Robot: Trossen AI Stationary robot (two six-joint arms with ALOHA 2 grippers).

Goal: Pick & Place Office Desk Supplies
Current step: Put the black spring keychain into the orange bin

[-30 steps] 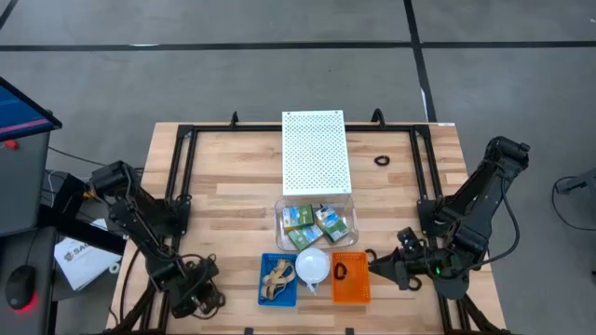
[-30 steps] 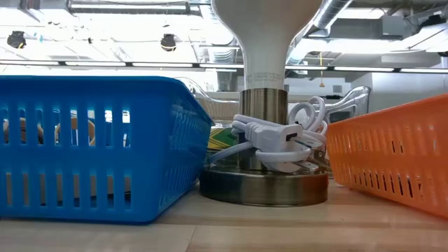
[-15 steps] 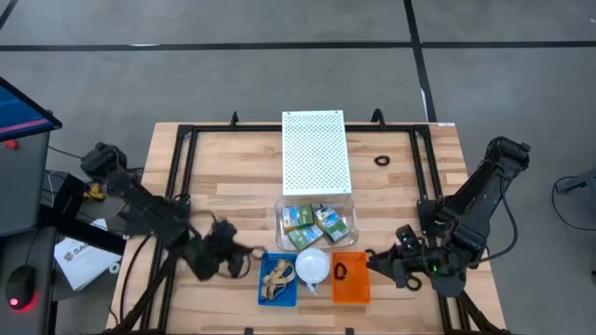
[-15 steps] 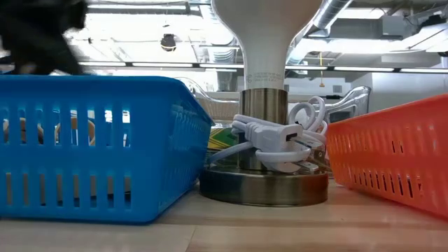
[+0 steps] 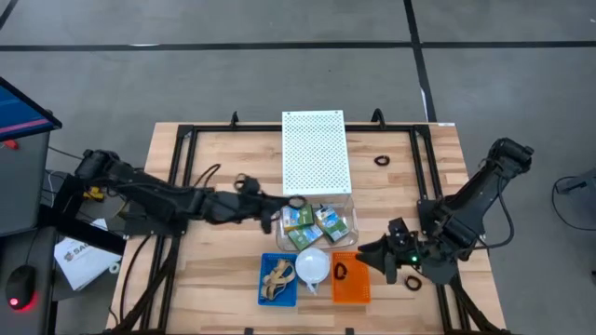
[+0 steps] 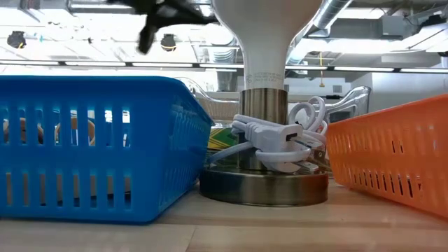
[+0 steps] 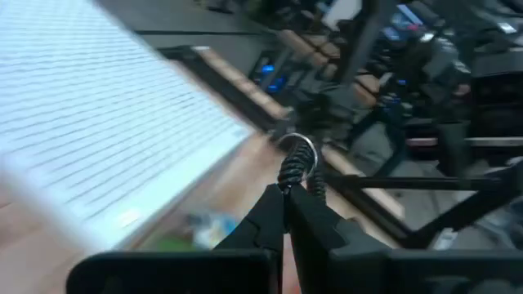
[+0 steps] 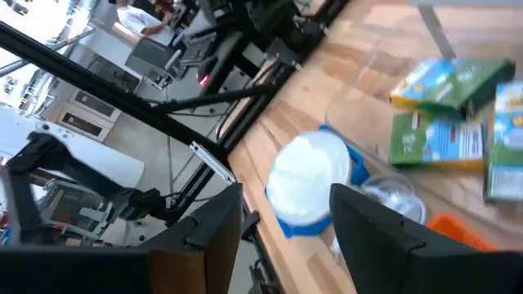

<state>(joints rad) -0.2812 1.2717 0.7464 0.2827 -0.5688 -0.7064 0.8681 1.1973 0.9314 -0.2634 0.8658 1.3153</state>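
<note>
My left gripper (image 5: 287, 203) reaches in from the table's left, above the left rim of the clear container (image 5: 346, 216). That container holds yellow-and-green crayon boxes (image 5: 317, 223). The gripper is shut on a small black coiled loop (image 7: 298, 163) and shows as a dark blur in the low view (image 6: 164, 15). My right gripper (image 5: 366, 255) stands open beside the orange bin (image 5: 358, 290), which holds a black loop (image 5: 340, 272). Tan rubber bands (image 5: 277, 277) lie in the blue bin (image 5: 264, 296). Another black ring (image 5: 382, 160) lies on the far right of the table. My left gripper pinches the black coiled loop by the part of its rim nearest the fingers (image 7: 288, 184), between the two fingertips. The fingers come roughly level from the table's left. The rest of the loop sticks out beyond the tips, lifted clear of the table.
A white round lamp (image 5: 312, 265) with a coiled white cord (image 6: 276, 140) stands between the blue and orange bins. A white perforated panel (image 5: 315, 152) lies behind the clear container. A black frame (image 5: 182, 167) runs along the table's left, far and right sides.
My left gripper has swung up from the table's near-left corner toward the right and far side, to the clear container. It has tipped from pointing down to nearly level and stayed shut. My right gripper has edged slightly toward the orange bin.
</note>
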